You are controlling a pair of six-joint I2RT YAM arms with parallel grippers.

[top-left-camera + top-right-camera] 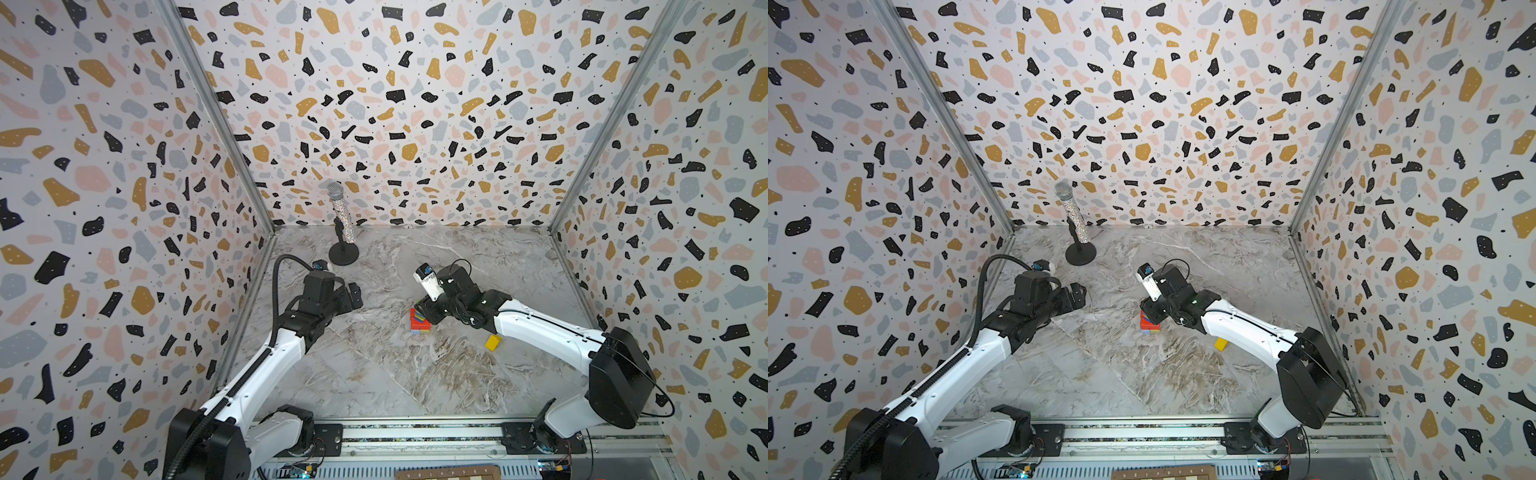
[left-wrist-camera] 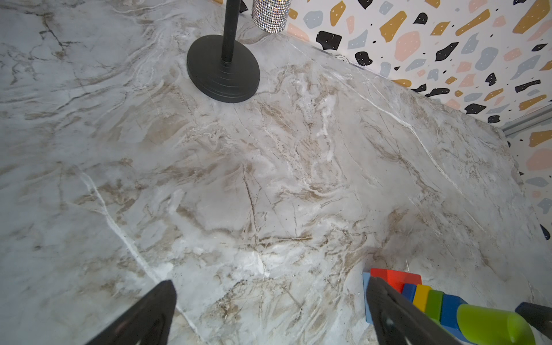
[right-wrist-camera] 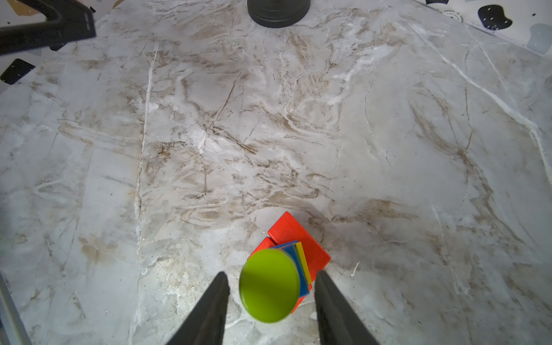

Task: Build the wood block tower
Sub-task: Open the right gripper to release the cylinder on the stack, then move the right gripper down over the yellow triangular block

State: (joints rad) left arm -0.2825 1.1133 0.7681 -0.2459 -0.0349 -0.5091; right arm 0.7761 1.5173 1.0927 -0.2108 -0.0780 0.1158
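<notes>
The tower (image 1: 418,323) (image 1: 1148,323) stands mid-table: a light-blue base, red blocks (image 3: 298,239), thin blue, yellow and green pieces (image 2: 421,296), and a lime-green cylinder (image 3: 268,285) (image 2: 490,325) on top. My right gripper (image 3: 272,276) (image 1: 426,312) hangs over the tower, open, with one finger on each side of the cylinder and a gap at both. One loose yellow block (image 1: 493,343) (image 1: 1221,343) lies on the table under the right forearm. My left gripper (image 2: 270,294) (image 1: 353,296) is wide open and holds nothing, to the left of the tower.
A glittery silver microphone (image 1: 343,216) on a black stand with a round base (image 2: 223,70) stands at the back left. Patterned walls close in the marble table (image 1: 415,374) on three sides. The arm bases sit on a rail (image 1: 415,434) along the front edge.
</notes>
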